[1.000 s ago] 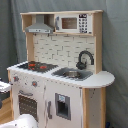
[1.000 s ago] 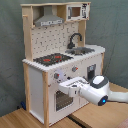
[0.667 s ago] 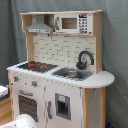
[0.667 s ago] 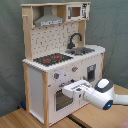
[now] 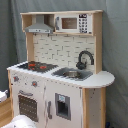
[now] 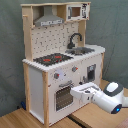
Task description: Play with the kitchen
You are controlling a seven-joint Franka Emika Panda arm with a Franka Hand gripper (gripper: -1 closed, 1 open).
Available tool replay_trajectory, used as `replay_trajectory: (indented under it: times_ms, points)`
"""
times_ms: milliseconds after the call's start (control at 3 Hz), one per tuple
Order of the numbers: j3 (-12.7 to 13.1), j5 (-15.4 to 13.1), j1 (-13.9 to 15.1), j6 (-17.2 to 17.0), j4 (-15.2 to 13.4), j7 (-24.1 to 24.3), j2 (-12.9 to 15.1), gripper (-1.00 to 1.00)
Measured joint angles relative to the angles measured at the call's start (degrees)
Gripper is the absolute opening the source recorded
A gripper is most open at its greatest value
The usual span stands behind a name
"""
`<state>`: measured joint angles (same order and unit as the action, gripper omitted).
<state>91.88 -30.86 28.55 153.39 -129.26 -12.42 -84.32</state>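
Note:
The kitchen [image 5: 60,75] [image 6: 60,65] stands upright in both exterior views, white and light wood. It has a black-red hob [image 5: 34,65] [image 6: 52,59], a grey sink [image 5: 72,74] [image 6: 82,50], a black tap [image 5: 85,57] [image 6: 75,39] and a grey hood [image 5: 40,26] [image 6: 49,20]. In the second exterior view my white arm [image 6: 111,98] comes in from the right at oven height. My gripper [image 6: 74,92] is right in front of the windowed oven door [image 6: 62,96], at its right edge. The first exterior view shows only a white piece of the arm [image 5: 20,122] at the bottom edge.
A toy microwave [image 5: 75,22] [image 6: 75,11] sits in the top shelf. The kitchen's rounded counter end [image 5: 102,79] sticks out to the first exterior view's right. Grey curtain hangs behind, and wooden floor boards [image 6: 30,119] lie below.
My arm has shifted a little toward the second exterior view's right and slightly lower, staying in front of the oven door. The kitchen has not visibly changed.

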Motion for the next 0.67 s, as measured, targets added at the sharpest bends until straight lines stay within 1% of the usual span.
replay_trajectory:
  times_ms: [667]
  points:
    - [1.3,0.0,-4.9,-1.9,-5.0,9.2,0.0,1.0]
